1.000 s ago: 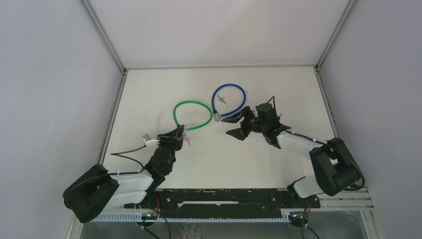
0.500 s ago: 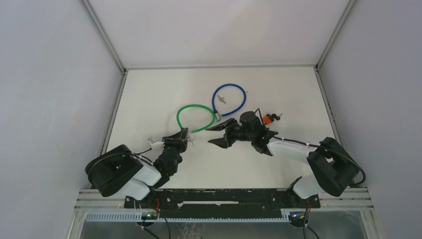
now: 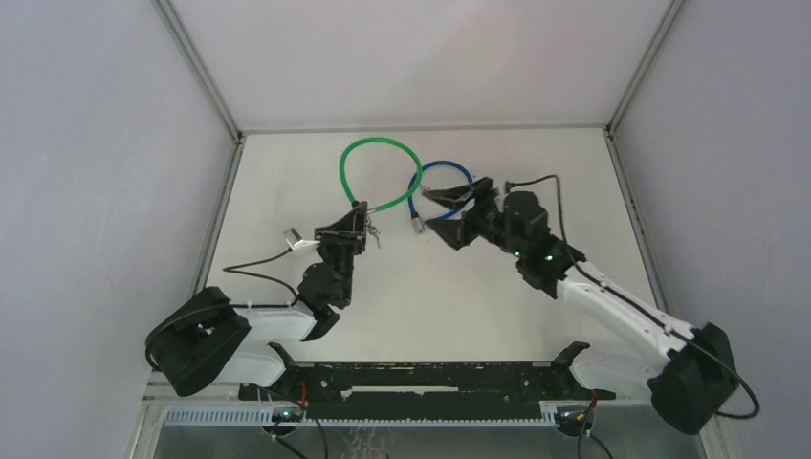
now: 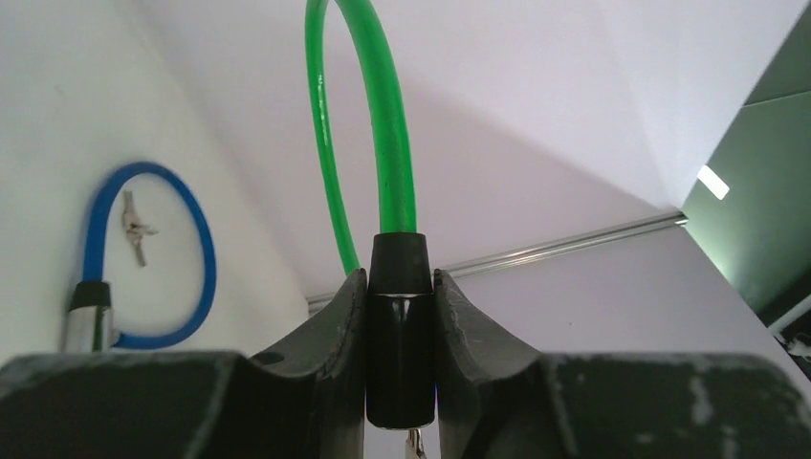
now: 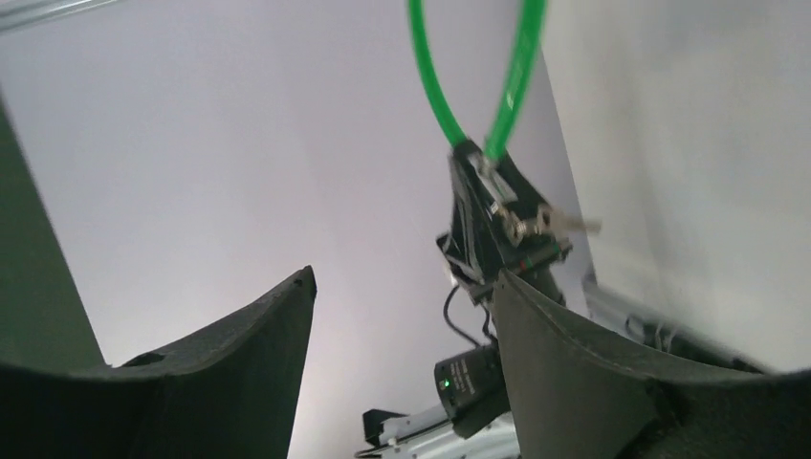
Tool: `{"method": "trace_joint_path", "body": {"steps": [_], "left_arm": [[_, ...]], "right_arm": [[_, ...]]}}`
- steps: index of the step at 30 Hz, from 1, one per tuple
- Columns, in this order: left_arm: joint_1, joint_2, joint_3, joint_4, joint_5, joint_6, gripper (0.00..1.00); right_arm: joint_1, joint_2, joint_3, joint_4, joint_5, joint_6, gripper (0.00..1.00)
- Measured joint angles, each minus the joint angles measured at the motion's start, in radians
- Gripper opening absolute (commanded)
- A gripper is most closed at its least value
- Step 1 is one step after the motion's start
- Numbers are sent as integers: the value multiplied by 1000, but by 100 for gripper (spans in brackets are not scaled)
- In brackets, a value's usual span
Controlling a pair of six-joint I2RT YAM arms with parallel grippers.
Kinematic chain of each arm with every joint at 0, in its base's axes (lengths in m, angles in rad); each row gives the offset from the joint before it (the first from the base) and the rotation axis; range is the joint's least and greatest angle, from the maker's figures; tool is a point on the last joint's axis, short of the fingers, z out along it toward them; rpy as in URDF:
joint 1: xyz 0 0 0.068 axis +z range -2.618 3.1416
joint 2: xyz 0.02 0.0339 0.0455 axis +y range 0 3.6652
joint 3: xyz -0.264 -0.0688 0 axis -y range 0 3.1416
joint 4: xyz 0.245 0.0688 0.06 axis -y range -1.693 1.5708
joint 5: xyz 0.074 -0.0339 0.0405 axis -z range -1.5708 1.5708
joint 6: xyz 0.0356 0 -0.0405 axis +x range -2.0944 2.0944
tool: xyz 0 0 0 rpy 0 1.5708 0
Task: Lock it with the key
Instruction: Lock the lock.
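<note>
My left gripper [image 3: 356,228] is shut on the black barrel [image 4: 400,335] of a green cable lock [image 3: 378,170], held up off the table with its loop reaching forward, roughly level. A small silver key [image 3: 375,233] sticks out of the barrel's near end; in the right wrist view the key [image 5: 564,225] juts to the right. My right gripper [image 3: 446,207] hovers open to the right of the barrel, jaws facing it, with nothing between them. In the right wrist view the right gripper [image 5: 402,277] frames the left hand and the green loop [image 5: 478,86].
A blue cable lock [image 3: 442,172] lies on the white table [image 3: 536,182] behind my right gripper, its metal end [image 3: 418,223] pointing toward me. In the left wrist view a second small key [image 4: 134,228] lies inside the blue loop [image 4: 196,239]. Grey walls enclose the table.
My left gripper has lifted the green lock off the table and kept its loop reaching forward, roughly level. My right gripper has risen and swung back, now facing the barrel, jaws still open.
</note>
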Motion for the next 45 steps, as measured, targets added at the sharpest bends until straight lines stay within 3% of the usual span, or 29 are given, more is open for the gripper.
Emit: {"method": "trace_joint_path", "body": {"steps": [6,11,17,23,31,38,42,45], "left_arm": [[6,-79,0,9,-2,92,0],[7,-117,0,8,17,116,0],[7,-156,0,9,26,114,0],[7,-164,0,9,55,85,0],[-3,-177,-10,9,77,61,0],[-3,-183,-41,9,78,60,0],[-3,-183,-53,8,77,60,0],[-3,-185,-55,8,77,60,0]], "right_arm": [[-173,-140,-56,126,-48,-276,77],[-272,-66,-57,161,-204,-487,81],[-333,45,-56,239,-364,-587,83],[-346,188,-15,310,-438,-620,75],[-353,433,118,465,-511,-584,73],[-346,527,157,581,-546,-516,51],[-343,566,182,655,-555,-462,48],[-338,595,210,676,-562,-444,52]]}}
